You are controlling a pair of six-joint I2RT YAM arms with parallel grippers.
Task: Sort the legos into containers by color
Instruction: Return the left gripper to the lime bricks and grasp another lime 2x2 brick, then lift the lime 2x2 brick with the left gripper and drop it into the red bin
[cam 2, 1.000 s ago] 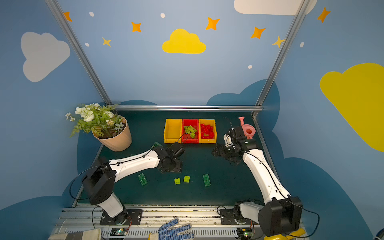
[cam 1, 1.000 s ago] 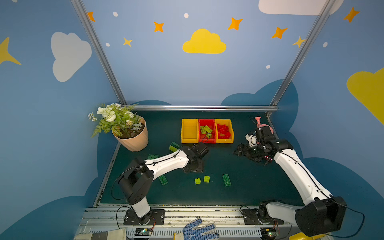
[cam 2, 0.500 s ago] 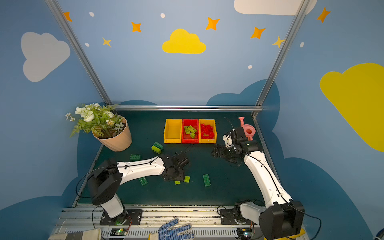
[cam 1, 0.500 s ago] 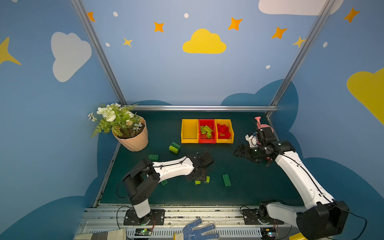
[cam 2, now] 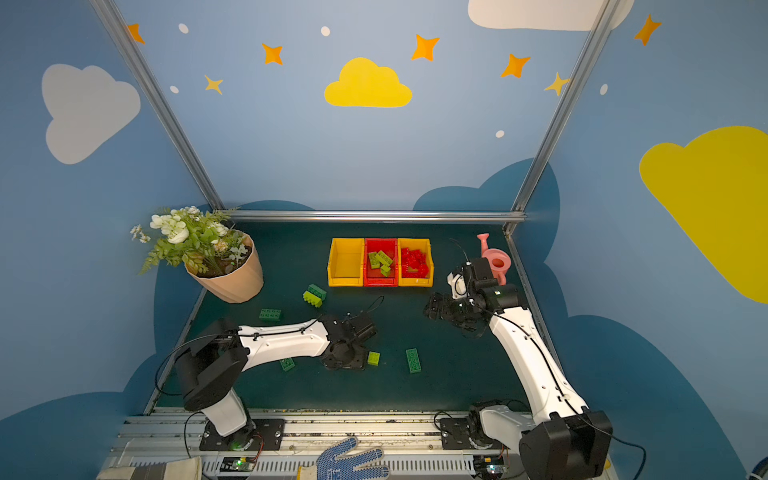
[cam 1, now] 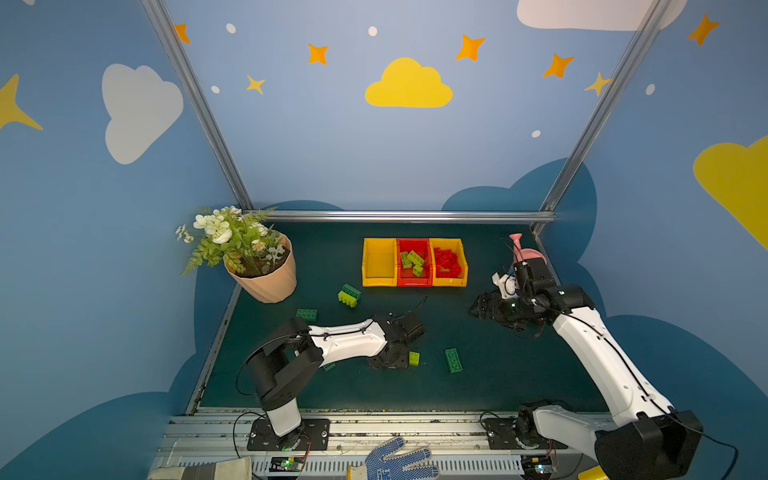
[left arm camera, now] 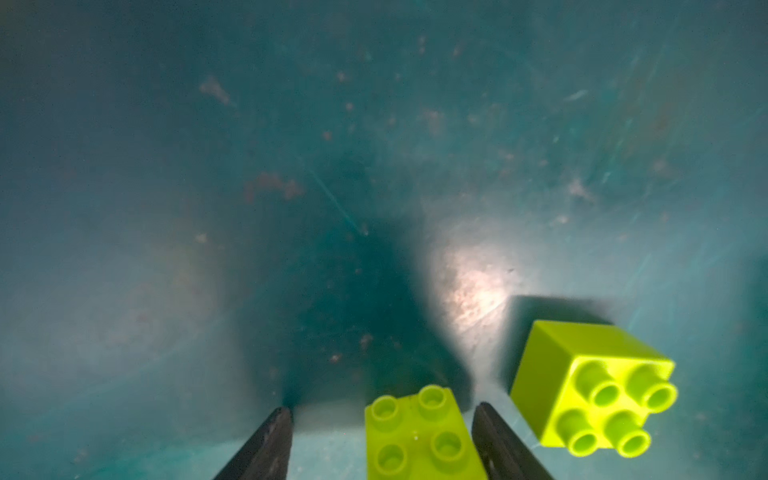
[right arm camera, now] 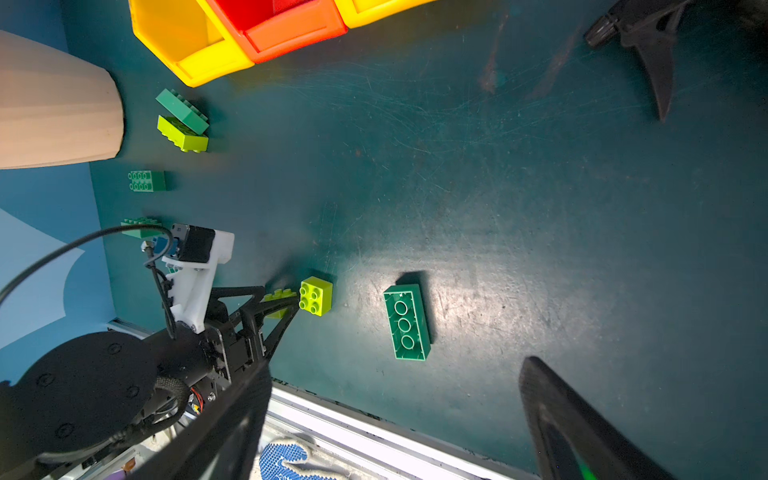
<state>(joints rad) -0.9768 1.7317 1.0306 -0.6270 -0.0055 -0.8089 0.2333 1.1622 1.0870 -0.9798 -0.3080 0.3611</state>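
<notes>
Down on the green mat near the front rail, the left claw (left arm camera: 382, 411) stands with its jaws apart, straddling a lime brick (left arm camera: 419, 440) whose studs face the wrist camera. One finger (left arm camera: 496, 440) sits close beside the brick and the other (left arm camera: 266, 444) shows a clear gap, so it is not clamped yet. Just beside it lies a second lime brick (left arm camera: 590, 386), a square one. Further out, a long dark green brick (cam 1: 453, 360) lies underside up. The step in hand, as I read it, is the pick of the lime brick. The next move calls for closing squarely on its flanks without nudging the neighbour, lifting, then carrying it to the red middle bin (cam 1: 414, 284), where lime bricks (cam 1: 413, 262) already lie. Red bricks (cam 1: 446, 262) sit in the right yellow bin (cam 1: 450, 284). The left yellow bin (cam 1: 378, 284) shows nothing inside and is likely meant for dark green. More green bricks lie loose near the flowerpot (cam 1: 266, 282). The right claw (cam 1: 478, 307) hovers to the right of the bins, spread wide and empty.
</notes>
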